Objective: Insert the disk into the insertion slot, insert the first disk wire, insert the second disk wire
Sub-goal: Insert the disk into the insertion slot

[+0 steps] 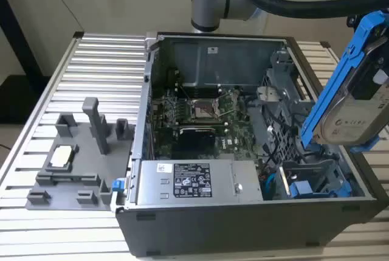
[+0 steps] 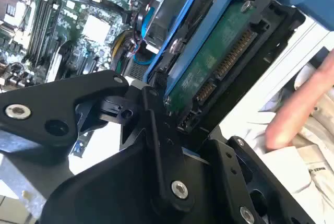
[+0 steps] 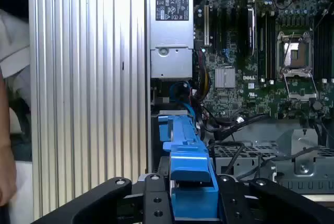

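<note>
Blue-framed disk (image 1: 355, 100) sits clenched in the gripper (image 3: 190, 190), tilted, well above the slot (image 1: 304, 151) below it; none of the three steps looks done.

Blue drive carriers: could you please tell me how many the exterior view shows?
2. One, clipped around the disk, hangs tilted above the case at the exterior view's right; the other sits in the drive cage below. Others may be hidden.
</note>
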Controlling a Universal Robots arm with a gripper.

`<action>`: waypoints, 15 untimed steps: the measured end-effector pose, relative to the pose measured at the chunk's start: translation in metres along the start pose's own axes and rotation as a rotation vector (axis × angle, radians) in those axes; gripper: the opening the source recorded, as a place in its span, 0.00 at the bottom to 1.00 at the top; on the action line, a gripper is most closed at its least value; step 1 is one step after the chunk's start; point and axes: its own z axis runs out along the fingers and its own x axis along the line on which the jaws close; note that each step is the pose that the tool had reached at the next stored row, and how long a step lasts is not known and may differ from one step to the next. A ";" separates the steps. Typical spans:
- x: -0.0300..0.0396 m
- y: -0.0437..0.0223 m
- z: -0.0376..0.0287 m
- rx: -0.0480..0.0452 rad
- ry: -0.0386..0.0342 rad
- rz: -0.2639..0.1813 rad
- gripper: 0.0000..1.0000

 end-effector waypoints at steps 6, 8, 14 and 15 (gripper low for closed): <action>0.0000 0.0000 0.0000 0.0000 0.0001 0.000 0.33; 0.0000 0.0000 0.0001 0.0000 0.0002 0.000 0.33; 0.0009 -0.0001 0.0020 0.0000 -0.0002 0.000 0.33; 0.0012 -0.0001 0.0029 0.0000 -0.0001 0.000 0.33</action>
